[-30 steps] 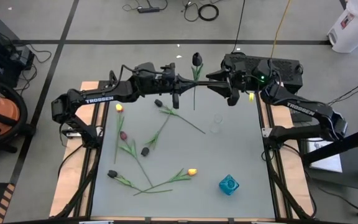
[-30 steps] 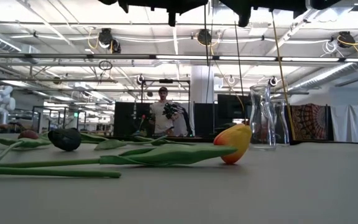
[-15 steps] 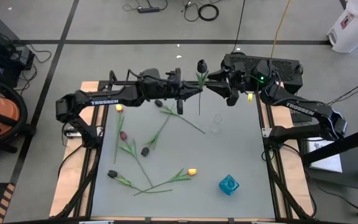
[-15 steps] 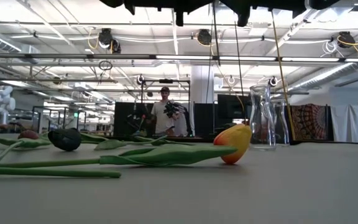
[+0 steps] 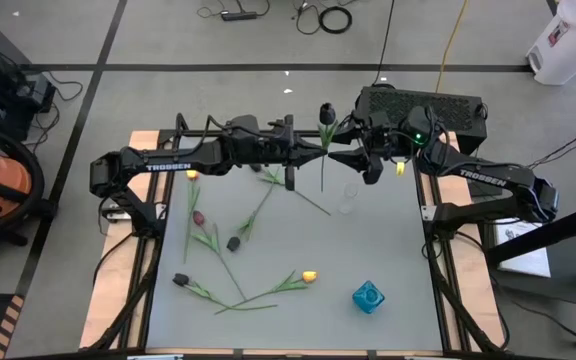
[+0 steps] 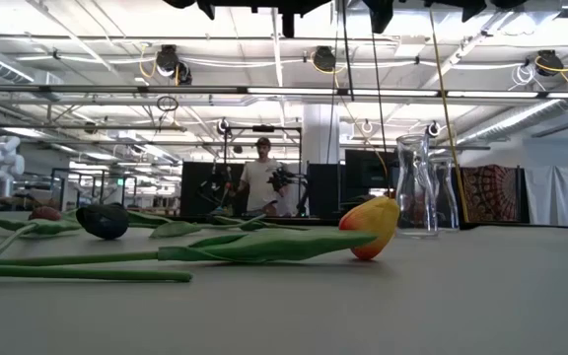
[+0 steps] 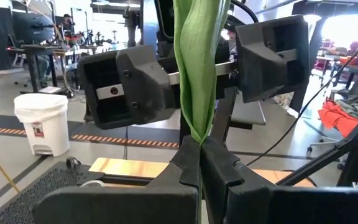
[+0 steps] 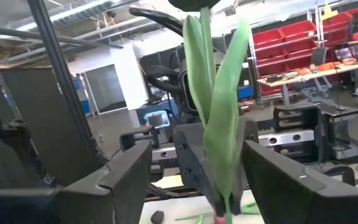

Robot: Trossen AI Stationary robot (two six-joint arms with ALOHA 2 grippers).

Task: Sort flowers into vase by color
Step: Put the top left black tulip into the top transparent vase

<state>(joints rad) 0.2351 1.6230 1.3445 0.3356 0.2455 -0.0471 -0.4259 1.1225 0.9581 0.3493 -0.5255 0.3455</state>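
Pinched between the pressed-together fingers of the left hand [image 5: 316, 150], a dark-headed tulip [image 5: 325, 112] is held upright above the far edge of the worktop [image 5: 388, 250]. Its stem and leaves are flanked by the spread fingers of the right hand [image 5: 336, 156], not closed on them. Other tulips [image 5: 230, 243] are left lying on the worktop, near a clear vase [image 5: 348, 198] and a blue vase [image 5: 368, 296].

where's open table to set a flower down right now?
Free: the right half, between the clear vase and the blue vase, and the near edge. Crowded: the left half, where loose tulips lie crisscrossed.
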